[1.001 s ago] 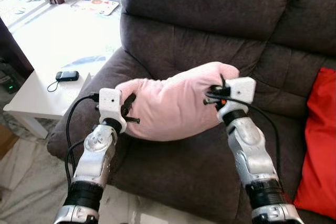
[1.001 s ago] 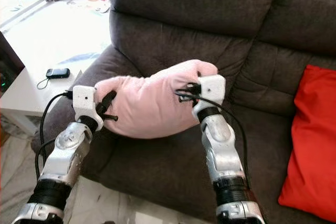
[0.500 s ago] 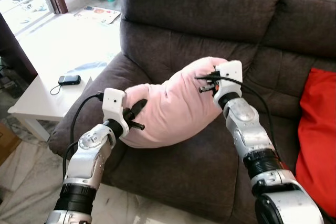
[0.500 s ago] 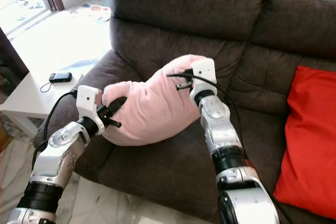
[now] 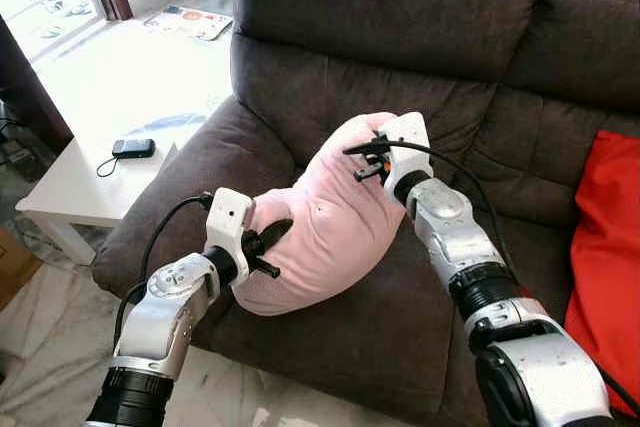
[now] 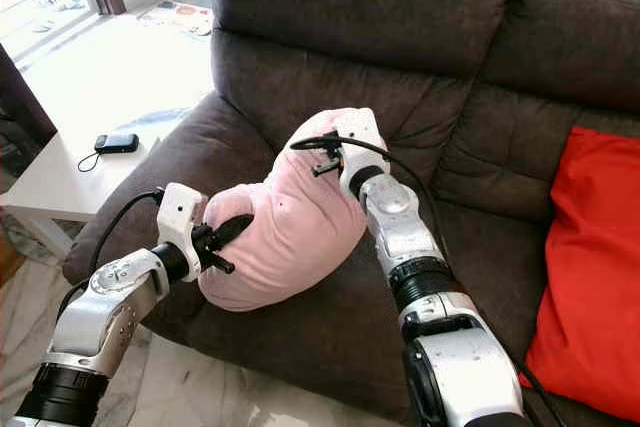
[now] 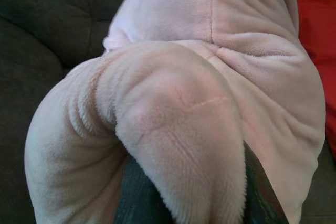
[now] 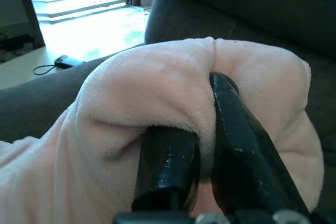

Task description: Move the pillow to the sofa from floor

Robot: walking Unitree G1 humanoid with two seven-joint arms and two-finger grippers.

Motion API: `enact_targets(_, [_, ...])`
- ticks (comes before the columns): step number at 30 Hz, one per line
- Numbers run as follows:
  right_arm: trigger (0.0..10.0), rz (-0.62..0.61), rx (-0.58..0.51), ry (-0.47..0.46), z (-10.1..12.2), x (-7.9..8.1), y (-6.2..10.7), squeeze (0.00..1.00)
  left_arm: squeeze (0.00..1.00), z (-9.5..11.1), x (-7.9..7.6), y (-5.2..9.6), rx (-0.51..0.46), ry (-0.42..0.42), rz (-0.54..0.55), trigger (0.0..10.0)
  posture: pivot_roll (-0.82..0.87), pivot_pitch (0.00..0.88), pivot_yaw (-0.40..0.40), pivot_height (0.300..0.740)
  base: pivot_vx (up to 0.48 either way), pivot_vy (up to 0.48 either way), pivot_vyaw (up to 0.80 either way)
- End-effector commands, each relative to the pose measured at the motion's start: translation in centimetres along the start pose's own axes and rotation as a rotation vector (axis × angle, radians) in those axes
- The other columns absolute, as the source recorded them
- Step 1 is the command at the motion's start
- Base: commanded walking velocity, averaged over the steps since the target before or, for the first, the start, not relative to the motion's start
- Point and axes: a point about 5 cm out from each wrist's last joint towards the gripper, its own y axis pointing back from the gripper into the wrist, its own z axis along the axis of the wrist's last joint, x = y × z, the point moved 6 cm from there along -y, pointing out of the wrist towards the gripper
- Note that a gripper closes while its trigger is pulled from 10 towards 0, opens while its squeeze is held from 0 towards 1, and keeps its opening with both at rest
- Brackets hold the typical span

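Dark brown upholstery formed the backdrop, the sofa (image 5: 420,17) running from 9 to 3 o'clock across the head views, with a red cushion (image 5: 605,247) at 3 o'clock and a white side table (image 5: 70,187) carrying a small black device (image 5: 132,147) at 9 o'clock. The pillow (image 5: 330,227) was seen at the centre, lying slantwise on the seat cushion and leaning toward the backrest, its lower end at 7 o'clock and its upper end at 1 o'clock. The left gripper (image 5: 262,247) was clamped on the lower corner, plush bulging between its fingers in the left wrist view; the right gripper (image 8: 205,150) was closed narrowly on a fold of the upper corner. The pillow was judged light, soft and limp, since it sagged and creased between the 2 holds; pinches at opposite corners were judged the soundest purchase, as the fleece compressed readily and seemed unlikely to slip.
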Motion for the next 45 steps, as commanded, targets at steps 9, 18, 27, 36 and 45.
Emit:
enact_targets(9, [10.0, 0.155, -0.082, 0.035, 2.6, 4.1, -1.1, 1.0, 0.0, 3.2, -3.7, -0.8, -0.089, -0.058, -0.161, 10.0, 0.08, 0.111, -0.069, 0.74, 0.0, 0.0, 0.0])
enact_targets(18, [10.0, 0.163, -0.092, 0.032, 2.7, 4.5, -1.1, 1.0, 0.0, 3.1, -3.8, -0.8, -0.083, -0.066, -0.163, 10.0, 0.08, 0.114, -0.07, 0.74, 0.0, 0.0, 0.0])
enact_targets(27, [10.0, 0.163, -0.089, 0.033, 2.4, 4.4, -1.0, 1.0, 0.0, 2.9, -4.0, -0.9, -0.074, -0.067, -0.168, 10.0, 0.08, 0.115, -0.07, 0.74, 0.0, 0.0, 0.0])
enact_targets(36, [10.0, 0.158, -0.085, 0.06, 2.3, 4.1, -1.0, 1.0, 0.0, 2.8, -4.0, -0.9, -0.073, -0.066, -0.166, 10.0, 0.08, 0.112, -0.07, 0.74, 0.0, 0.0, 0.0])
enact_targets(45, [10.0, 0.16, -0.059, 0.134, 1.5, 3.7, -0.7, 0.0, 0.0, 3.3, -2.9, -1.1, -0.095, -0.072, -0.108, 10.0, 0.08, 0.111, -0.071, 0.74, 0.0, 0.0, 0.0])
